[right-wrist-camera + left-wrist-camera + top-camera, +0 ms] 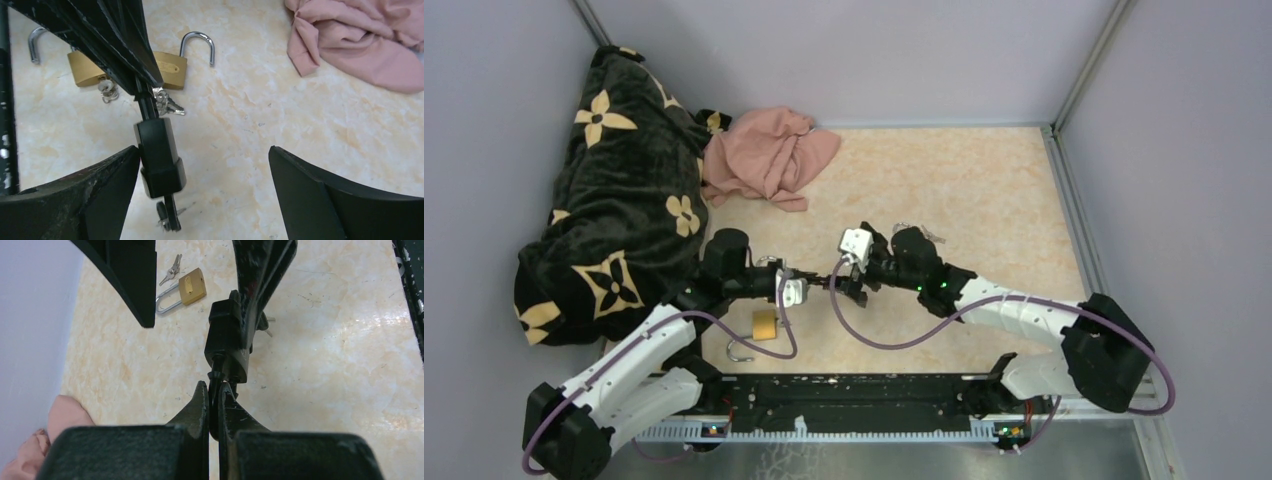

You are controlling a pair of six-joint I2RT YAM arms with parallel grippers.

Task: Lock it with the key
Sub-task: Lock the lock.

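While a dark flowered blanket (pixel 614 190) lies heaped against the left wall of the top view, with a pink cloth (pixel 769 155) crumpled beside it, the two arms meet near the middle of the marbled table (pixel 984 190). Coming from the left, the left gripper (pixel 215 394) has its fingers pressed together on a thin black stem that sticks out of the black lock (pixel 227 337), which is held between the two arms. Whether that stem is a shackle or a key cannot be told. To the right, the right gripper (pixel 204 150) stands spread wide around the lock's body. In its wrist view one finger (pixel 100 195) is just beside the body and the other is well apart. At the upper left of that view a brass padlock (pixel 85 70) lies flat on the table. A second brass padlock (pixel 170 64) lies to its right, with small silver keys (pixel 167 106) just beside it.
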